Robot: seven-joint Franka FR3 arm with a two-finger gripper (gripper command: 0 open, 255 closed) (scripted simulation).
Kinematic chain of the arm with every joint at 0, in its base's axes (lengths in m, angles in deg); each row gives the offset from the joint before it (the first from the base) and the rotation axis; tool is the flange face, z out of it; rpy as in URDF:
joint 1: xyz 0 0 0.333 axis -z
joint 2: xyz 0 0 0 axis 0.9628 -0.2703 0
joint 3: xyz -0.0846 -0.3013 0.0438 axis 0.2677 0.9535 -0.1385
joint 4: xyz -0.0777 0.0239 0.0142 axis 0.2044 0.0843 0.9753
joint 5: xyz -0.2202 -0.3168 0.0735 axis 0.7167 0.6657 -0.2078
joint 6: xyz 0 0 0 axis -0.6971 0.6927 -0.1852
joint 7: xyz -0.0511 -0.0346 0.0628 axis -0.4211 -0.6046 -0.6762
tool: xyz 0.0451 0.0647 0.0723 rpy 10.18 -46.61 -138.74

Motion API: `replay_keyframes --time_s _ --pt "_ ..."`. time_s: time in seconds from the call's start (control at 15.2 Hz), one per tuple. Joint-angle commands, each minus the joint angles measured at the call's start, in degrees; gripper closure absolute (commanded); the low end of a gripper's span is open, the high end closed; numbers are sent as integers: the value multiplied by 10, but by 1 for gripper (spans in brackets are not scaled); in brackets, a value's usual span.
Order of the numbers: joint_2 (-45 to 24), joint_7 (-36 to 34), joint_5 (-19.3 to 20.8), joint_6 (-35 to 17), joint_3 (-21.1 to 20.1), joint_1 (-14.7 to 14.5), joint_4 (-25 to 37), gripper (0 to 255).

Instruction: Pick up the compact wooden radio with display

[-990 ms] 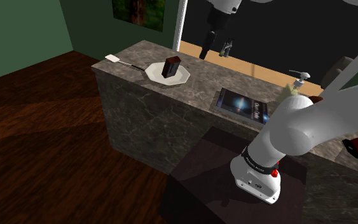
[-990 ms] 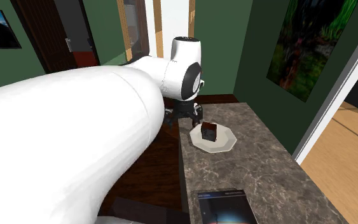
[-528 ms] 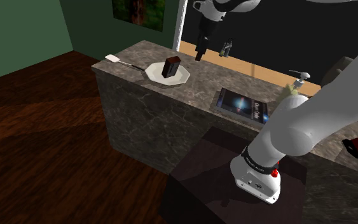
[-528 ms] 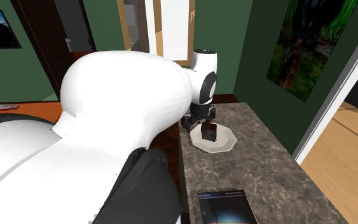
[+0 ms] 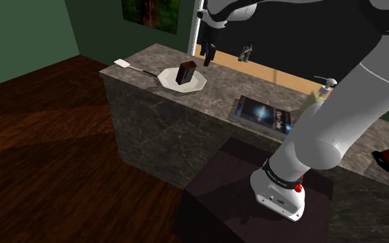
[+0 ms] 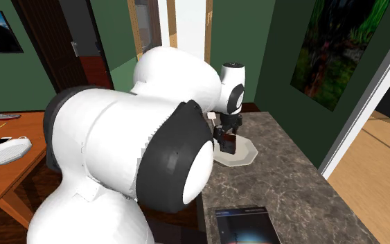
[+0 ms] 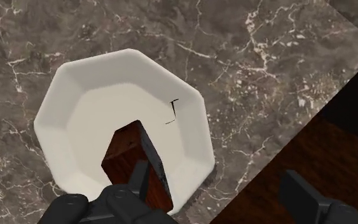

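Rising from the dark box stand (image 5: 220, 185), the white arm (image 5: 324, 131) arches high over a marble-patterned counter (image 5: 151, 124) toward the shoulder view's upper left. Nearest the stand, a dark book (image 5: 264, 114) with a blue-lit cover lies flat on the counter. Farther along sits a white eight-sided plate (image 5: 200, 85), and on it stands the compact radio (image 5: 186, 72), a small block of dark reddish-brown wood with a black face. It is upright and set toward one side of the plate rather than its middle.

The black gripper (image 5: 206, 61) hangs just above the radio, pointing down, and no contact with it shows. In the wrist view the fingers (image 7: 139, 181) stand wide apart and hold nothing. One is lined up over the radio's top. The other is out past the plate's rim, above the counter's edge and the dark wooden floor (image 5: 48, 138) beyond it. So the radio lies under one finger, not midway between the two.

Past the plate, at the counter's far corner, lies a small white flat utensil (image 5: 124, 64) with a thin handle. Behind that are green walls, one bearing a leafy painting (image 5: 151, 10), and a black area (image 5: 289, 34) shows beyond the white door frame. In the second exterior view, an orange wooden table (image 6: 20, 177) off to the left carries a white dish (image 6: 3, 151).
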Motion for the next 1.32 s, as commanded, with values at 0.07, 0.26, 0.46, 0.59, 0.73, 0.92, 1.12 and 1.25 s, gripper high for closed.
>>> replay_keyframes --time_s 0.07,0.26,0.46,0.59,0.73,0.92,1.12,1.25 --pt "-76 77 -23 -21 9 2 55 0" --pt "-147 143 -44 -32 7 11 114 0" --pt "-179 170 -53 -42 2 18 138 0" --pt "-186 171 -57 -56 1 18 130 0" --pt "-193 173 -60 -69 0 19 123 0" --pt "-202 176 -64 -87 -1 21 114 0" --pt "-202 175 -64 -87 -1 20 114 255" --pt "-202 175 -64 -87 -1 20 114 255"
